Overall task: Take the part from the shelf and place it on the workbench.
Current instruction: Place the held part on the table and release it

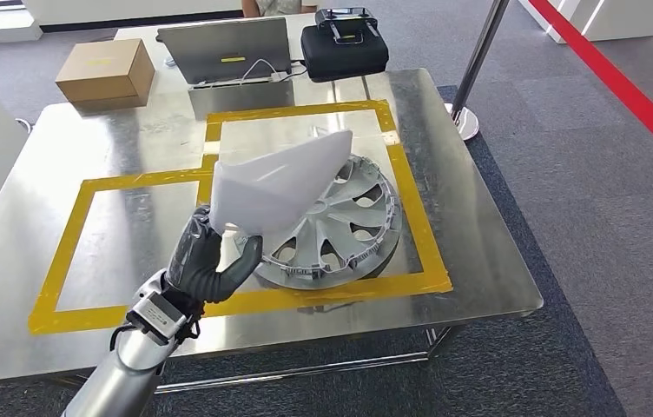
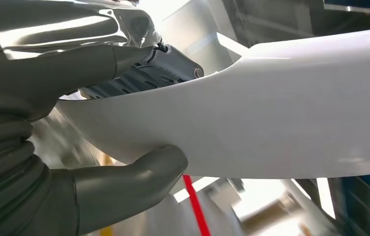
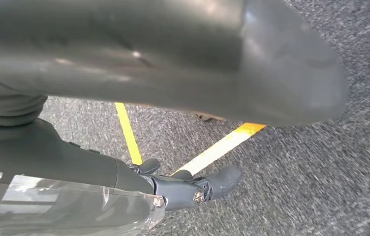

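Note:
My left hand (image 1: 210,261) holds a white curved plastic part (image 1: 275,187) by its lower end, above the steel workbench (image 1: 479,252). The part tilts up and to the right, over the left side of a silver wheel cover (image 1: 349,230) that lies flat inside the yellow tape outline. In the left wrist view the thumb (image 2: 138,174) presses under the white part (image 2: 281,118) and the darker fingers (image 2: 143,73) lie on its other side. My right hand (image 3: 183,187) hangs over grey carpet, its fingers apart and nothing in them.
At the bench's far edge stand a cardboard box (image 1: 106,72), a grey laptop (image 1: 223,50) and a black case (image 1: 343,48). A metal post (image 1: 477,65) rises by the right far corner. A red line (image 1: 627,87) crosses the carpet at the right.

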### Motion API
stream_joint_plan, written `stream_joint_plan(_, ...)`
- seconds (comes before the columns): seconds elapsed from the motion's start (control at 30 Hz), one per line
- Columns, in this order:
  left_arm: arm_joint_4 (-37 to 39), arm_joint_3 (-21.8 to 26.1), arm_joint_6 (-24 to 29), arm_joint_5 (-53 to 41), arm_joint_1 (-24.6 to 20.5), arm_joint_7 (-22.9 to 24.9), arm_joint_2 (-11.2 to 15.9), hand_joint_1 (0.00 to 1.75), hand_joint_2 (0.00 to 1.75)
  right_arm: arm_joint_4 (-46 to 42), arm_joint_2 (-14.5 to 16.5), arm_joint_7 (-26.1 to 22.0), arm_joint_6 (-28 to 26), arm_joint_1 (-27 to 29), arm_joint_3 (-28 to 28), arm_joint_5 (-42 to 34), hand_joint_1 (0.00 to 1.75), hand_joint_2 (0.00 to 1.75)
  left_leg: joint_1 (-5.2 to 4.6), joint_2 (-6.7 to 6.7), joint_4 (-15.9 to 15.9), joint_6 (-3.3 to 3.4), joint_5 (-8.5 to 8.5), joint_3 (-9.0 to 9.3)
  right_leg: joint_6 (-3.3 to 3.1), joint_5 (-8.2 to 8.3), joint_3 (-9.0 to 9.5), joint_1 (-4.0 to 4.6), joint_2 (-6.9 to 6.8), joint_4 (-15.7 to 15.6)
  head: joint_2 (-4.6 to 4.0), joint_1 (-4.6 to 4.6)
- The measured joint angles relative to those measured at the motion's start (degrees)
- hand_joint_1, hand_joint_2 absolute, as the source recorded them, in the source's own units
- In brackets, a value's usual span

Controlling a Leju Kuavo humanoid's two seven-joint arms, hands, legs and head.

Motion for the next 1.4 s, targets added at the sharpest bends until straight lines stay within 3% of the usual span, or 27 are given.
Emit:
stream_joint_plan(0.07,0.75,2.36,5.85,-8.38,-0.42,2.53,0.23,1.75,1.75,0.00,0.20,-0.09,0.11,0.07,0.19,0.04,0.00,0.00,0.02,0.00,-0.12,-0.25,0.05,0.07,-0.15,-0.06,0.00,0.08,0.00,0.02,0.00,0.00)
stream_joint_plan(0.2,7.18,7.26,16.97,-26.18,-4.69,9.32,1.33,1.75,1.75,0.00,0.45,-0.50,0.22,0.01,0.34,0.46,0.00,0.00,0.28,0.02,-0.28,-2.11,0.08,0.11,-0.29,-0.10,0.00,0.24,-0.01,0.06,0.00,0.02)
stream_joint_plan(0.4,19.77,12.54,24.40,-41.36,-9.27,15.74,3.37,1.75,1.75,0.00,0.75,-0.64,0.19,0.11,0.41,0.80,0.00,0.00,0.27,0.09,-0.26,-2.27,0.07,0.13,-0.31,-0.08,0.17,0.17,0.00,-0.07,0.00,0.05)
stream_joint_plan(0.63,35.78,16.37,27.35,-50.53,-12.87,21.26,5.13,1.75,1.75,0.00,0.98,-0.22,-0.16,0.09,0.40,0.82,0.00,0.00,0.24,0.11,-0.24,-2.22,0.05,0.15,-0.28,-0.05,0.35,0.14,0.00,-0.32,0.00,0.05)
stream_joint_plan(0.8,42.91,18.65,28.73,-55.01,-11.91,24.85,6.20,1.75,1.75,0.00,0.86,-0.03,0.26,0.10,0.40,1.27,0.00,0.00,0.22,0.13,-0.24,-2.14,-0.02,0.15,-0.28,-0.06,0.36,0.13,0.00,-0.41,0.00,0.04)
stream_joint_plan(1.4,51.11,26.27,31.36,-59.77,-3.97,27.68,6.34,1.75,1.75,-0.02,0.25,0.55,0.18,0.00,0.40,1.96,0.00,0.00,0.21,0.16,-0.24,-2.09,-0.13,0.16,-0.27,-0.07,0.43,0.13,0.00,-0.50,0.00,0.04)
